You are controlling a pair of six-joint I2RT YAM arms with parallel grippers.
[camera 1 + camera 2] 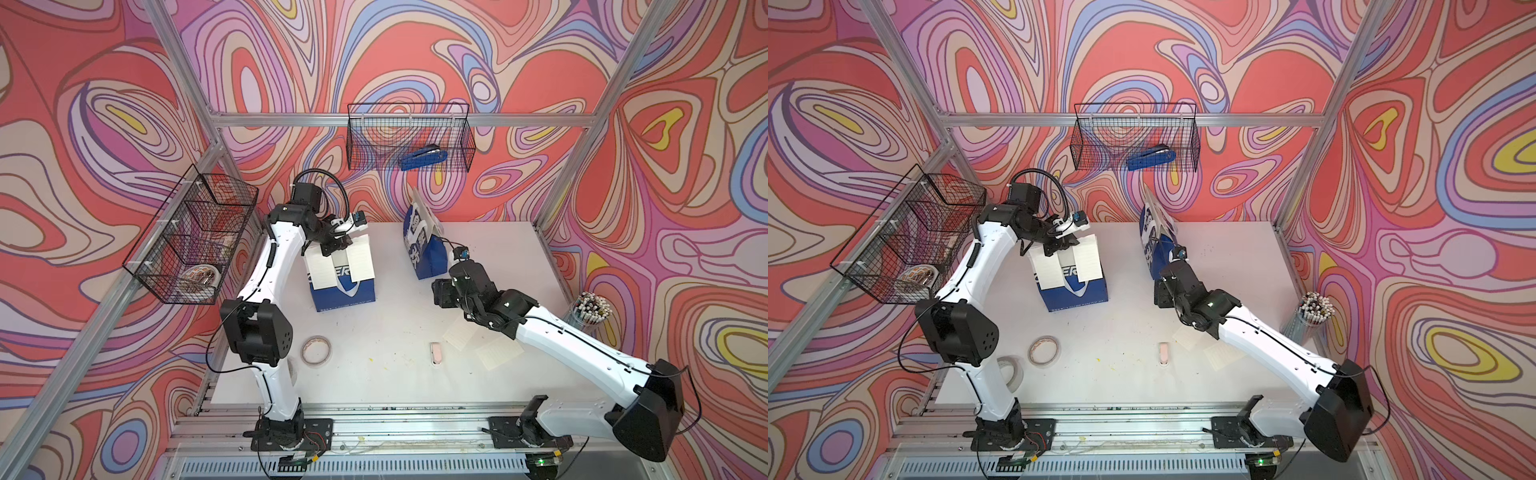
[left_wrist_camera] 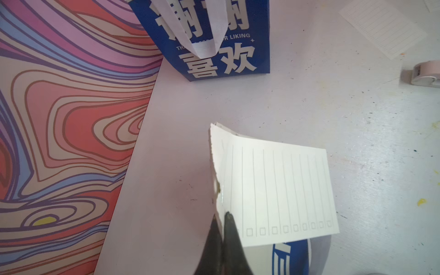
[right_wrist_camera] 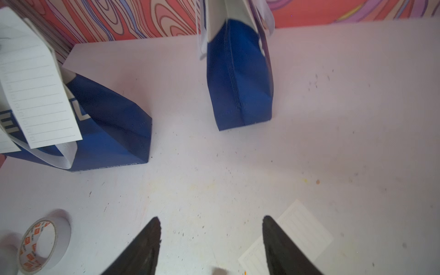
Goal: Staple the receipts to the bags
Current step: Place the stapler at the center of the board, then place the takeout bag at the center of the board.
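My left gripper (image 2: 222, 217) is pinched tight on the top edge of one of the receipts (image 2: 278, 190). It presses the paper to the rim of the CHEER bag (image 1: 345, 291) at the far left of the table (image 1: 395, 324). The paper hangs down the front of the bag, and a second slip (image 1: 322, 270) hangs just beside it.

My right gripper (image 3: 211, 219) is wide open with nothing in it. It hangs over bare table near the bag with Chinese letters (image 3: 238, 78), which stands upright toward the far side. Two loose slips (image 1: 459, 334) lie flat on the near right, by that arm.

I think the job now is to bring the free hand to the bag with Chinese letters. A blue stapler (image 1: 424, 158) sits in the wire basket (image 1: 467, 141) on the far wall. A small pink thing (image 1: 435, 353) lies on the near table, but I cannot tell what it is.

To do this well, I should hold the left pinch steady so the paper does not slide. I should reach up to the tall bag without bumping it.
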